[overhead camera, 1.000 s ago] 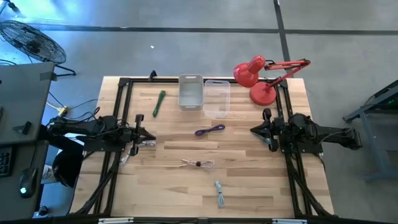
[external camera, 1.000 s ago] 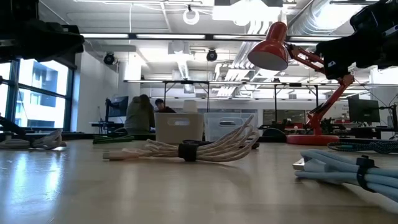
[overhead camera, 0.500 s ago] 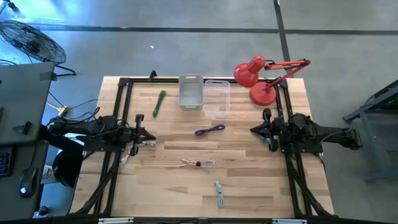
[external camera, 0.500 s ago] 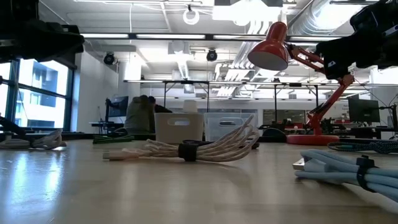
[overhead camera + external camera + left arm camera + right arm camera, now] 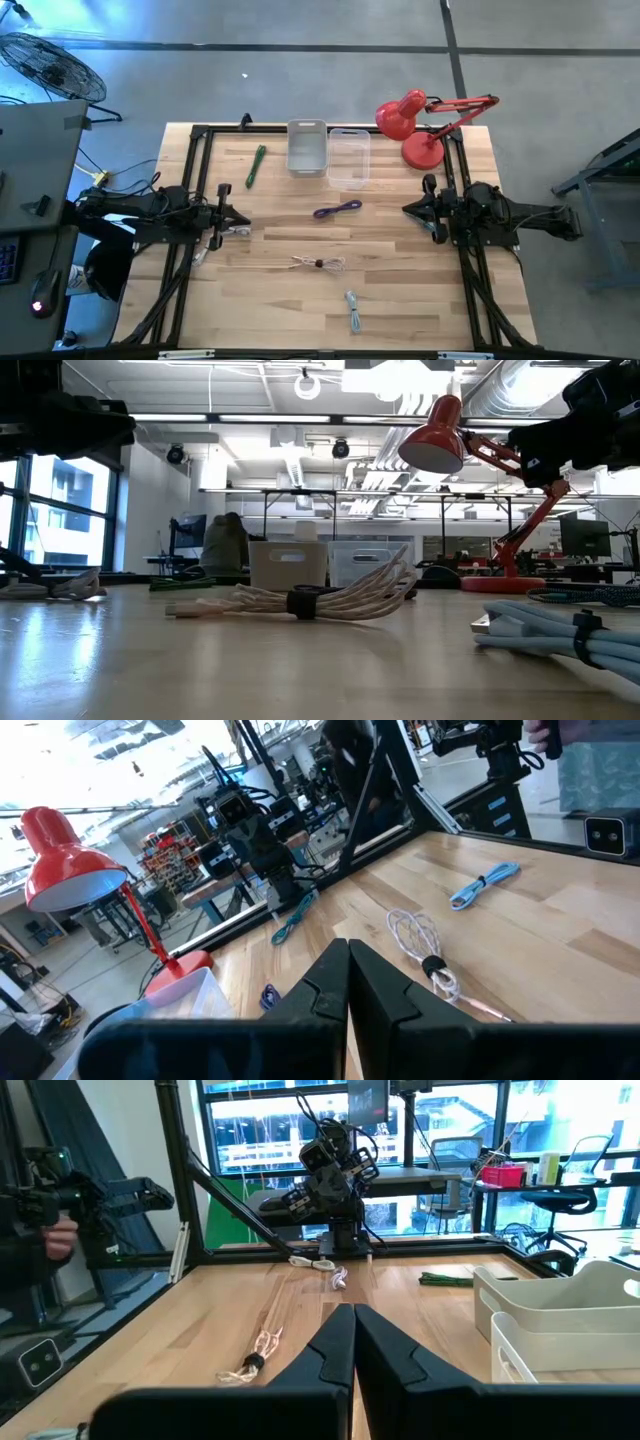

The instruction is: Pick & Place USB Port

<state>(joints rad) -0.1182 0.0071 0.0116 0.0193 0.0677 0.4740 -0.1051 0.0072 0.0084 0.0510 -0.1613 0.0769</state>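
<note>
The left claw [image 5: 245, 219] hung above the left edge of the light wooden counter [image 5: 400, 300], its two dark fingers [image 5: 385, 995] pressed together and holding nothing. A small white cable bundle [image 5: 236, 231] lay on the counter just beside its tip. The right claw [image 5: 405, 209] hung opposite over the right edge, its fingers [image 5: 385, 1352] likewise pressed together and empty.

Between the two claws lay a coiled purple cable [image 5: 337, 209], roughly midway across the counter. Nearer the front edge, a cream-white cable bound with a dark tie [image 5: 318, 264] stretched out lengthwise; in the low view the same bundle [image 5: 310, 600] filled the centre foreground. Closer still to the front edge sat a light-blue bundled cable [image 5: 353, 310], seen at the right of the low view [image 5: 560, 632]. A green cable [image 5: 256, 164] lay slanted toward the far left part of the counter.

At the far edge stood a grey plastic bin [image 5: 307, 148] and, touching its right side, a clear plastic bin [image 5: 349, 158]. A red desk lamp [image 5: 415, 125] with a round base stood at the far right corner. Black metal framing [image 5: 196, 170] ran around the counter. In the low view a person [image 5: 225, 542] sat in the room beyond, back turned.
</note>
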